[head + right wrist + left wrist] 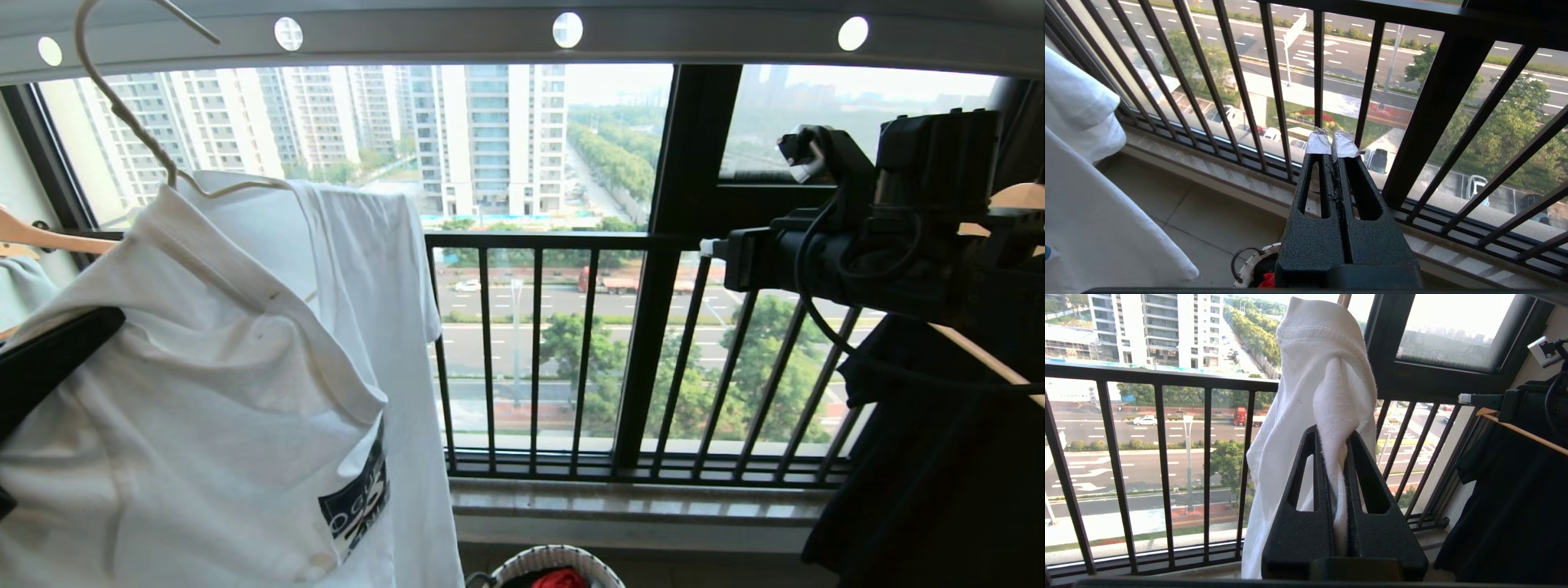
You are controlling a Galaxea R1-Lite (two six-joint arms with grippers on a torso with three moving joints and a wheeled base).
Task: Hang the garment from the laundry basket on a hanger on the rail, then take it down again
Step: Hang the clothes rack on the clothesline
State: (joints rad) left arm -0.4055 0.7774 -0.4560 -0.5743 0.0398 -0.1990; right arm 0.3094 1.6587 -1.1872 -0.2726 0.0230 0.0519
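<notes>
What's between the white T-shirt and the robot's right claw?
Only black window railing separates T-shirt and right claw, in the head view.

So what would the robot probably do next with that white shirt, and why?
Probably lift a little further to seat the hook. The left gripper is shut on a fold of the white short-sleeved T-shirt, which already drapes on the thin beige wire hanger. Its hook sits at the long grey perforated metal rail; whether it is over it is unclear. The right gripper is shut, empty.

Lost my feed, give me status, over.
Left gripper shut on T-shirt, which hangs on wire hanger under rail. Right gripper shut, empty, by window railing. Nothing blocking.
</notes>
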